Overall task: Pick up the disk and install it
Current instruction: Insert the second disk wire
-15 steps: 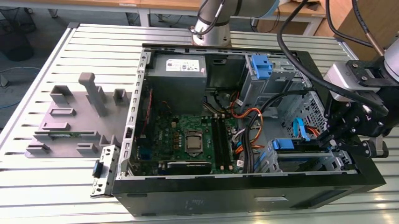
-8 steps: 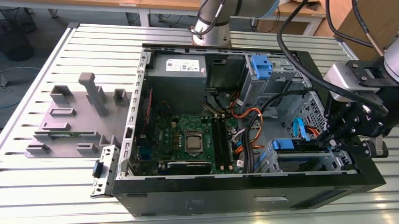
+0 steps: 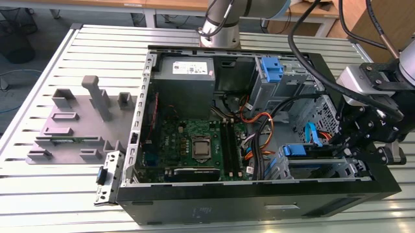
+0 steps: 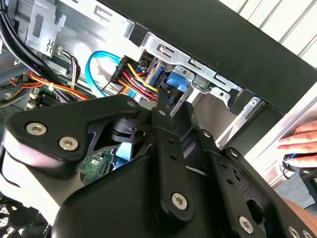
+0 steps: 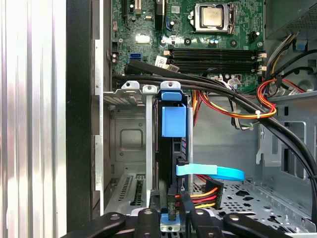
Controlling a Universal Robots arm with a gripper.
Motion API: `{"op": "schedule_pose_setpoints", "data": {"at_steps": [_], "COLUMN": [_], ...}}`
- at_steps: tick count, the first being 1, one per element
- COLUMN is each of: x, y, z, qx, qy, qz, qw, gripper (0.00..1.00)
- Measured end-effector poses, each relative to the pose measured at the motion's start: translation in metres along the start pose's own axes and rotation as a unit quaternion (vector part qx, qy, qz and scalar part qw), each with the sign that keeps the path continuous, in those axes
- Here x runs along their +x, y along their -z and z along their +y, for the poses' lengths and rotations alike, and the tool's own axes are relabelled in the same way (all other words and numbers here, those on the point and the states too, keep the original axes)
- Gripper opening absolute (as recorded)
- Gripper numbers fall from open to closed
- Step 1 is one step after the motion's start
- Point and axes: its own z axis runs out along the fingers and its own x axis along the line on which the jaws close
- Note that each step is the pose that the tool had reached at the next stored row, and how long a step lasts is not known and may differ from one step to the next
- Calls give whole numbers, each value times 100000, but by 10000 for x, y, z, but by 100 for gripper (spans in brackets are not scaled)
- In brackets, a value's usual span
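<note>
Disk (image 5: 173,129) sits edge-on in drive cage (image 5: 130,94), blue rail tab showing, cables plugged at rear. Gripper (image 5: 171,215) at disk's rear edge; fingers' grip state: cannot tell. Install looks nearly complete.

Blue disk (image 5: 174,121) carrier, black gripper (image 5: 171,218), green mobo (image 3: 194,141), light-blue data cable (image 5: 210,172), black PC case (image 3: 259,194)

Black cables (image 5: 218,89) and the blue data cable (image 5: 213,172) crowd the drive cage (image 5: 131,94); its neighbouring bay lies open.
</note>
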Motion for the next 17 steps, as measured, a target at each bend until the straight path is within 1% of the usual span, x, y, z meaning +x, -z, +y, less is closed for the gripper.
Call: {"op": "schedule_pose_setpoints", "data": {"at_steps": [2,5,16,17], "x": [-2,-12,-20,-20], "y": [-15,-37,-43,-43], "z": [0,0,0,0], "qx": [3,6,5,4], "qy": [-1,-2,2,2], "qz": [52,213,222,222], "qw": [100000,100000,100000,100000], "gripper": [29,29,29,28]}}
